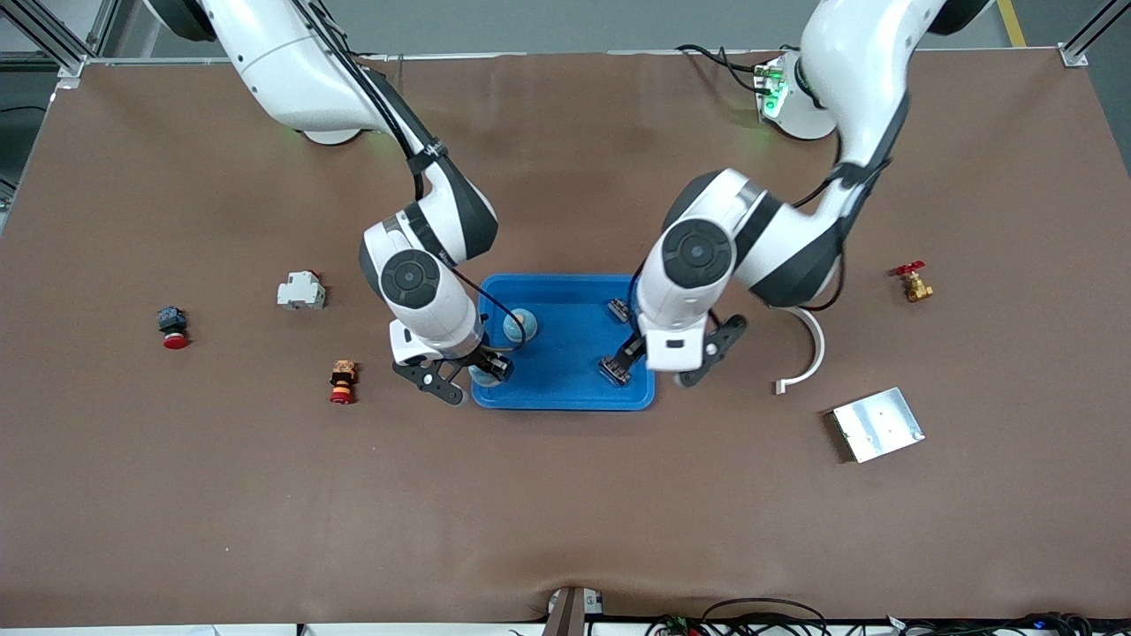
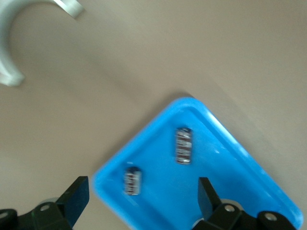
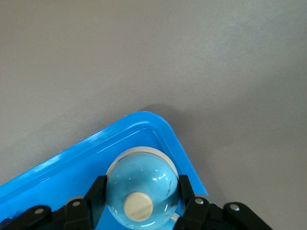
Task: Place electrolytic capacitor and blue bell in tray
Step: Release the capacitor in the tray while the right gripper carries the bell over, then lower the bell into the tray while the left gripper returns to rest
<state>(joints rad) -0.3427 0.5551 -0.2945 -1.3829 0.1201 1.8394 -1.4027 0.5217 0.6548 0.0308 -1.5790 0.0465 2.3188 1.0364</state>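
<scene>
The bright-blue tray (image 1: 565,389) lies mid-table. My right gripper (image 1: 466,374) is shut on a blue bell (image 3: 139,191) with a cream button on top, above the tray's corner (image 3: 158,124) at the right arm's end. A second blue bell (image 1: 519,325) sits in the tray. Two dark electrolytic capacitors lie in the tray at the left arm's end, one (image 1: 618,309) farther from the front camera, one (image 1: 616,369) nearer. My left gripper (image 1: 669,356) is open and empty above that end. In the left wrist view (image 2: 142,199) the capacitors (image 2: 133,180) (image 2: 183,145) lie ahead of its fingers.
A white curved piece (image 1: 817,335), a silver metal plate (image 1: 877,424) and a brass valve with a red handle (image 1: 913,283) lie toward the left arm's end. A white breaker (image 1: 301,291), a black-and-red button (image 1: 173,325) and an orange-and-red button (image 1: 343,380) lie toward the right arm's end.
</scene>
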